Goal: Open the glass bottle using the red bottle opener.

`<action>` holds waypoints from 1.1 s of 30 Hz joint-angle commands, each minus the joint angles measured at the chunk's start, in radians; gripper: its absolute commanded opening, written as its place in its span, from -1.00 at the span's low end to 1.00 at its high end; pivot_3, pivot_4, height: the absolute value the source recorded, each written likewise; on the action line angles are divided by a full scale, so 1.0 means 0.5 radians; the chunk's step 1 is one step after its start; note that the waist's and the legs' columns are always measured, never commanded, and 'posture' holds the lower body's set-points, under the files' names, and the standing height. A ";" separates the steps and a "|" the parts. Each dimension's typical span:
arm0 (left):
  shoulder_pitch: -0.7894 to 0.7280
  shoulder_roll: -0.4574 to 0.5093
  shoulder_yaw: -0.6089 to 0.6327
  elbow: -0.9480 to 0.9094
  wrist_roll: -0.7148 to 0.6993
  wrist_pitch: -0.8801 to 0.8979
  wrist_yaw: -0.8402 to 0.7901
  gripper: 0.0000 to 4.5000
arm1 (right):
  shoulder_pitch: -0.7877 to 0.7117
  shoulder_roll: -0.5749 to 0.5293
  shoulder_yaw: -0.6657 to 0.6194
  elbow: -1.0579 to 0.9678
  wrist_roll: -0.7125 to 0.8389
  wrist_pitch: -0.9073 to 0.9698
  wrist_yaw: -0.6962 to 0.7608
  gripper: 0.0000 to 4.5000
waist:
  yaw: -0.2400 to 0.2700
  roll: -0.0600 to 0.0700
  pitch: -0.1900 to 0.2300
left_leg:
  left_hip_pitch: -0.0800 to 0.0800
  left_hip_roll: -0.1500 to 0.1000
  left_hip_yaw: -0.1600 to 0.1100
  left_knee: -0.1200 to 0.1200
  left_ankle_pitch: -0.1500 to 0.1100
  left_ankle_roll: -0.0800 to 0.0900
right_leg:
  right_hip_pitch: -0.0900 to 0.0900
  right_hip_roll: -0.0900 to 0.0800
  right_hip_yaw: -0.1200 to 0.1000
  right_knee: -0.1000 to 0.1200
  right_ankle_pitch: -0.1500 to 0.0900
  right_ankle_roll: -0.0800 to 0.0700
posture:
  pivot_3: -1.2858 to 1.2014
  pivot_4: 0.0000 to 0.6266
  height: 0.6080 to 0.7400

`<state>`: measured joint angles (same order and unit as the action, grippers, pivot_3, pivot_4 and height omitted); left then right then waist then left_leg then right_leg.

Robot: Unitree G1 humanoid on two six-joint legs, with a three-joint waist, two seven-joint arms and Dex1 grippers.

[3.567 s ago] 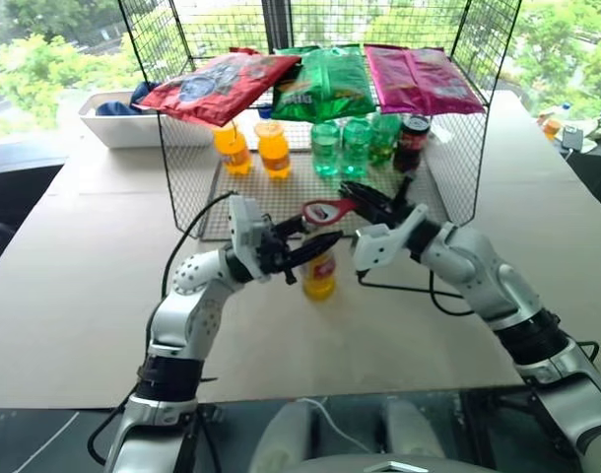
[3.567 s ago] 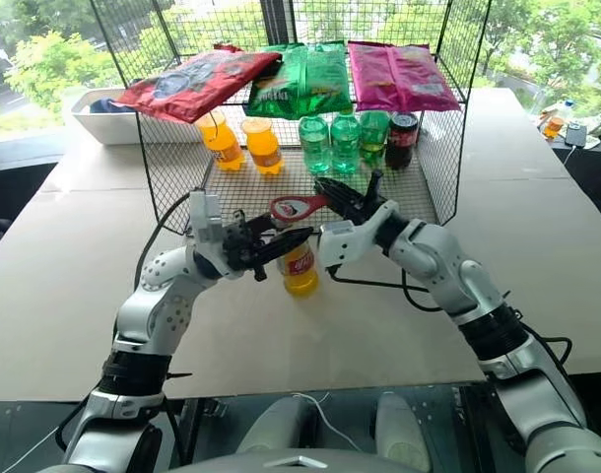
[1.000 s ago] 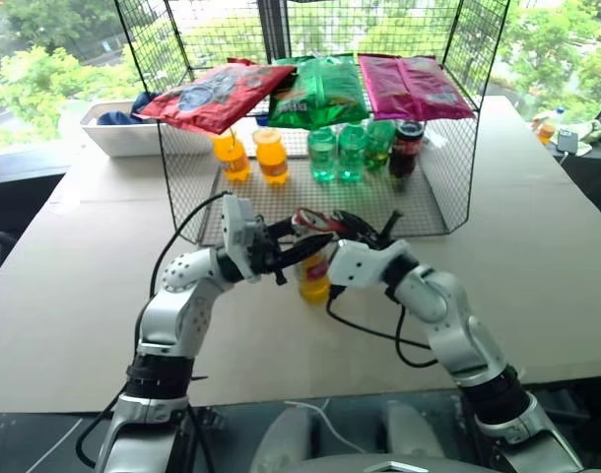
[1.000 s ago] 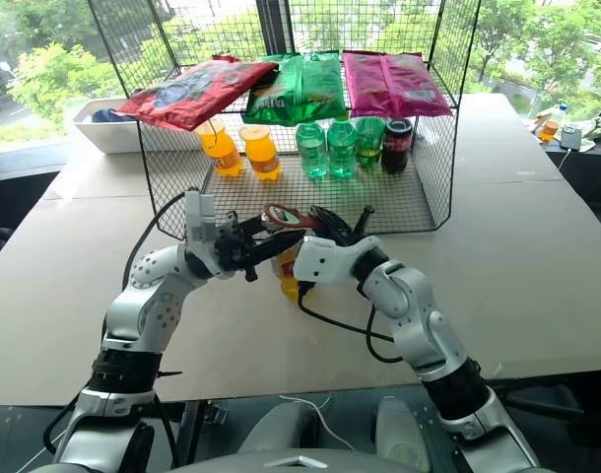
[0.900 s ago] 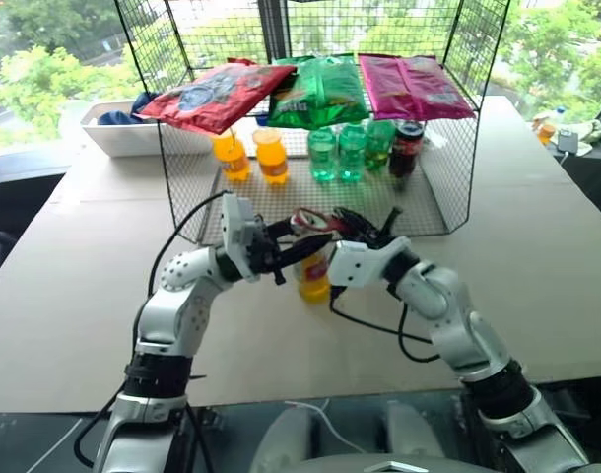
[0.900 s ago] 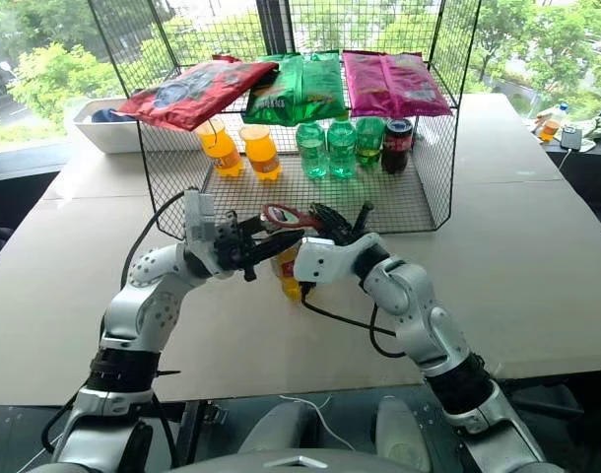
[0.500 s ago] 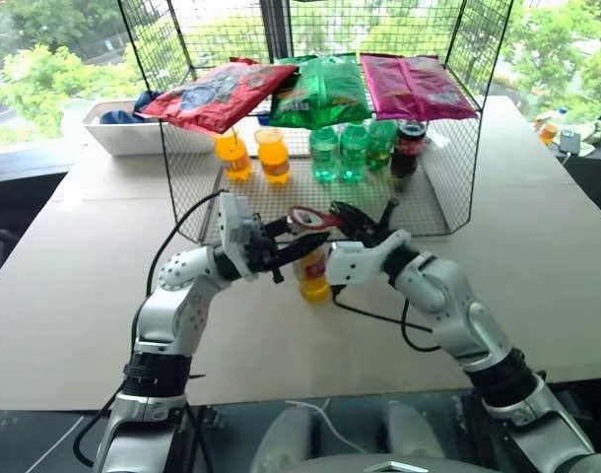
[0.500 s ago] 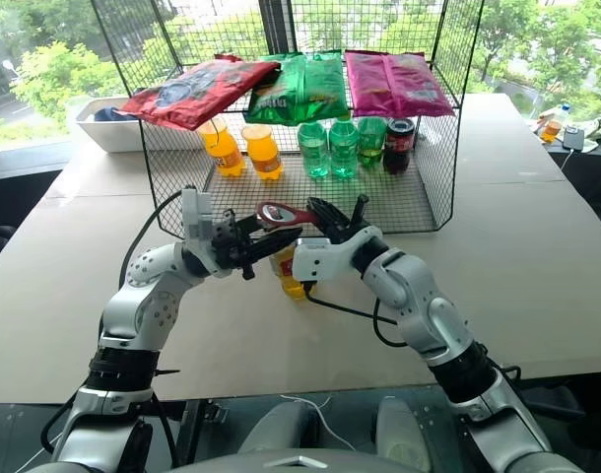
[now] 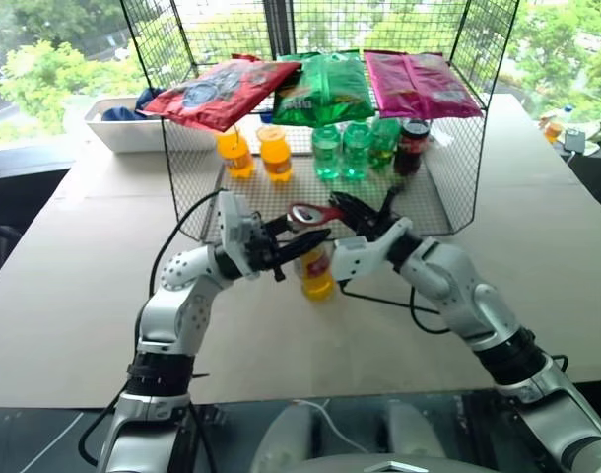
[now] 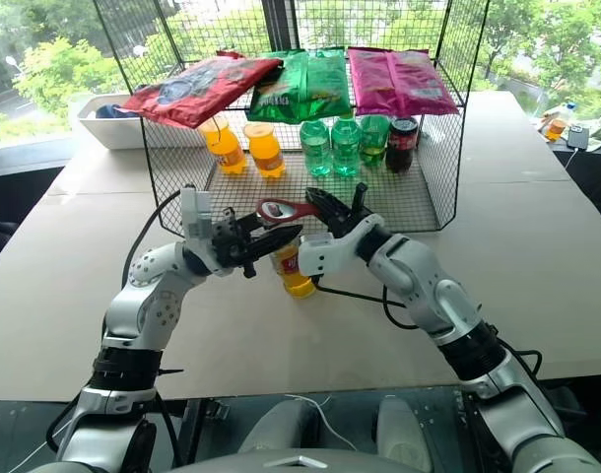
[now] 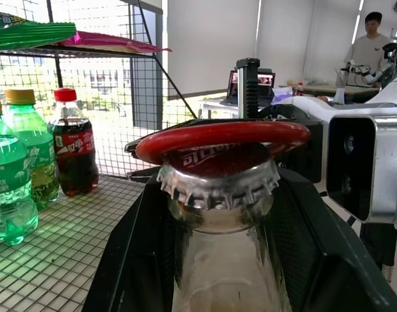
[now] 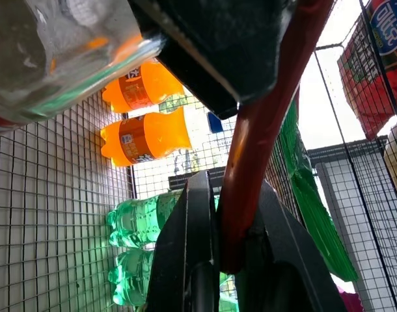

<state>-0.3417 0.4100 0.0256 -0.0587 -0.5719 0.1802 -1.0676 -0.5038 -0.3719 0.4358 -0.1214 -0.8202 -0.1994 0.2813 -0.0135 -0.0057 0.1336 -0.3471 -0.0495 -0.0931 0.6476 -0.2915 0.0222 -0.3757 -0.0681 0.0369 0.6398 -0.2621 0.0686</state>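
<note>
We see the left gripper clamp the glass bottle by its neck, steadying it, while the right gripper, shut on the red bottle opener, seats the ring over the cap (cap on, we judge), ready to lever.

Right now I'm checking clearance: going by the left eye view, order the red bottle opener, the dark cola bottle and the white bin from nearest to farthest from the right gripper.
1. Red bottle opener, held in the right gripper.
2. Dark cola bottle, behind it in the wire rack.
3. White bin, far left, beyond the rack.
</note>
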 commanded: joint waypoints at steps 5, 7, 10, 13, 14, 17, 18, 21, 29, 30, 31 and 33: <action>0.005 -0.004 -0.114 0.093 0.109 0.021 0.010 -0.24 | -0.016 -0.135 -0.007 -0.012 -0.076 -0.094 0.000 -1.00 | 0.003 0.000 0.004 | -0.003 -0.001 -0.005 0.000 0.000 0.000 | 0.000 -0.001 -0.005 -0.003 0.000 0.000 | 0.03 -0.52 1.00; 0.003 -0.007 -0.123 0.099 0.108 0.015 0.011 -0.24 | -0.029 -0.162 -0.027 -0.027 -0.083 -0.105 -0.011 -1.00 | 0.004 0.001 0.007 | -0.005 -0.002 -0.007 0.000 0.000 0.000 | 0.000 -0.002 -0.008 -0.005 0.000 0.000 | 0.03 -0.52 1.00; 0.009 -0.010 -0.132 0.095 0.103 0.012 0.014 -0.24 | -0.055 -0.200 -0.044 -0.043 -0.095 -0.127 -0.020 -1.00 | 0.005 0.002 0.012 | -0.008 -0.002 -0.012 0.000 0.001 -0.001 | 0.000 -0.003 -0.013 -0.007 0.000 0.000 | 0.03 -0.52 1.00; 0.013 -0.015 -0.138 0.096 0.103 0.009 0.015 -0.24 | -0.081 -0.226 -0.063 -0.052 -0.087 -0.136 -0.024 -1.00 | 0.006 0.003 0.014 | -0.013 -0.003 -0.016 0.000 0.005 -0.009 | -0.001 -0.004 -0.018 -0.010 0.001 0.000 | 0.03 -0.52 1.00; 0.011 -0.018 -0.139 0.100 0.104 0.008 0.015 -0.24 | -0.089 -0.232 -0.069 -0.056 -0.082 -0.136 -0.028 -1.00 | 0.006 0.003 0.014 | -0.015 -0.003 -0.019 0.000 0.006 -0.010 | -0.002 -0.003 -0.021 -0.012 0.001 0.000 | 0.03 -0.52 1.00; 0.006 -0.026 -0.146 0.110 0.105 0.007 0.013 -0.24 | -0.113 -0.251 -0.093 -0.064 -0.068 -0.140 -0.029 -1.00 | 0.007 0.004 0.014 | -0.021 -0.003 -0.024 0.000 0.007 -0.011 | -0.005 -0.004 -0.026 -0.014 0.001 -0.001 | 0.03 -0.52 1.00; 0.007 -0.029 -0.149 0.110 0.105 0.007 0.012 -0.24 | -0.120 -0.258 -0.100 -0.070 -0.067 -0.143 -0.027 -1.00 | 0.007 0.004 0.014 | -0.023 -0.003 -0.027 0.001 0.007 -0.012 | -0.006 -0.004 -0.028 -0.014 0.001 -0.001 | 0.03 -0.52 1.00; 0.010 -0.034 -0.152 0.110 0.105 0.008 0.008 -0.24 | -0.132 -0.270 -0.112 -0.089 -0.059 -0.143 -0.019 -1.00 | 0.009 0.004 0.014 | -0.027 -0.004 -0.033 0.001 0.009 -0.014 | -0.007 -0.004 -0.032 -0.016 0.001 -0.001 | 0.03 -0.52 1.00; 0.011 -0.045 -0.159 0.129 0.107 0.003 -0.002 -0.24 | -0.230 -0.252 -0.162 -0.183 -0.049 -0.101 0.028 -1.00 | 0.012 0.006 0.017 | -0.030 -0.006 -0.038 0.001 0.009 -0.015 | -0.007 -0.004 -0.036 -0.017 0.001 -0.001 | 0.03 -0.52 1.00; 0.008 -0.047 -0.161 0.133 0.108 0.002 -0.003 -0.24 | -0.246 -0.245 -0.169 -0.195 -0.046 -0.095 0.033 -1.00 | 0.013 0.006 0.018 | -0.031 -0.006 -0.039 0.001 0.010 -0.016 | -0.007 -0.004 -0.037 -0.017 0.001 -0.001 | 0.03 -0.52 1.00; 0.005 -0.049 -0.162 0.138 0.109 0.001 -0.005 -0.24 | -0.258 -0.237 -0.172 -0.203 -0.043 -0.089 0.036 -1.00 | 0.014 0.005 0.019 | -0.031 -0.006 -0.040 0.001 0.010 -0.016 | -0.007 -0.004 -0.038 -0.017 0.001 -0.001 | 0.03 -0.52 1.00; -0.003 -0.053 -0.162 0.147 0.110 -0.002 -0.008 -0.24 | -0.274 -0.228 -0.175 -0.215 -0.043 -0.084 0.035 -1.00 | 0.019 0.006 0.021 | -0.032 -0.007 -0.042 0.001 0.011 -0.017 | -0.007 -0.004 -0.040 -0.017 0.001 -0.001 | 0.03 -0.52 1.00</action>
<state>-0.3659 0.3813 -0.0021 -0.0499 -0.5747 0.1561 -1.0681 -0.5843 -0.4926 0.3964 -0.1567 -0.8246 -0.2438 0.3123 -0.0041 -0.0030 0.1443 -0.3635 -0.0532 -0.1146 0.6480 -0.2860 0.0132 -0.3793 -0.0701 0.0167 0.6314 -0.2615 0.0679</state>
